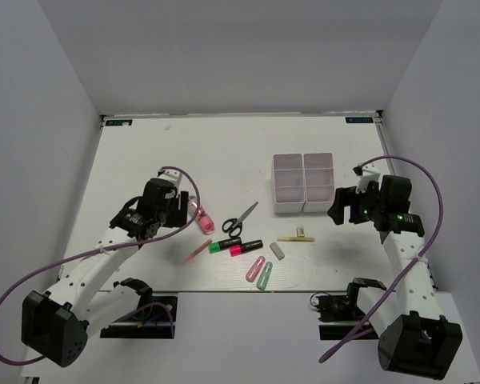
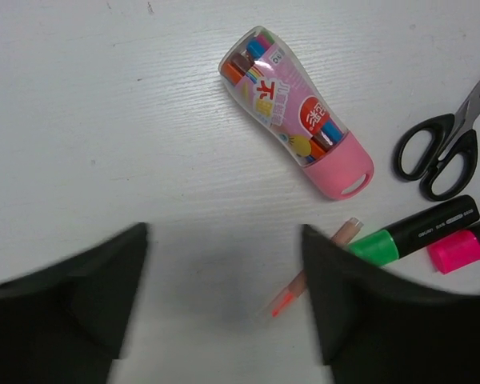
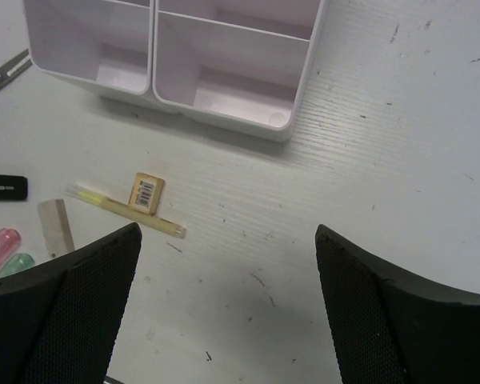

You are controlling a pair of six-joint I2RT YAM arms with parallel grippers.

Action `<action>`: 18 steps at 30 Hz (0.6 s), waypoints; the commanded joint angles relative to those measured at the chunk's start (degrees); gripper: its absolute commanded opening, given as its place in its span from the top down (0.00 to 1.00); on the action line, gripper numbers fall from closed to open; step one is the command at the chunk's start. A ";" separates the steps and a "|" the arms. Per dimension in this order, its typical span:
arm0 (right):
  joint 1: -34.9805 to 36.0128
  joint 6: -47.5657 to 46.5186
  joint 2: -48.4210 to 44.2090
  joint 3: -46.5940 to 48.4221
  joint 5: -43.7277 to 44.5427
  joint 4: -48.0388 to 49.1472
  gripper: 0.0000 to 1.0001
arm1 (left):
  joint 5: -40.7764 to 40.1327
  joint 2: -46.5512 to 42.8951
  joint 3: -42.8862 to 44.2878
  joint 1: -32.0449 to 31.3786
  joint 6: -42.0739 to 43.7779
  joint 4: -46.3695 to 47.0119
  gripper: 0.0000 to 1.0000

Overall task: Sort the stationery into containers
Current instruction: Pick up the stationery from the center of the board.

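Left pincer [image 2: 224, 232], jaws spread and empty, hovers over the desk [image 2: 80, 120]. The pink-capped pen case [image 2: 296, 112] lies upper centre of its view. Probably light, rigid, slick plastic: pinch across the mid-body. Right pincer [image 3: 228, 232], likewise spread, faces the divided trays [image 3: 302, 88] at upper left.

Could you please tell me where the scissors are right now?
In the top view the scissors lie near the middle of the table, just beyond the green-ended highlighter, between the pink case and the trays.
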 commanded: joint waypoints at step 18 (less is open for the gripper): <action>0.66 -1.67 -2.27 1.94 -3.91 -1.93 0.09 | 7.22 18.90 23.38 6.84 -41.90 -13.20 0.01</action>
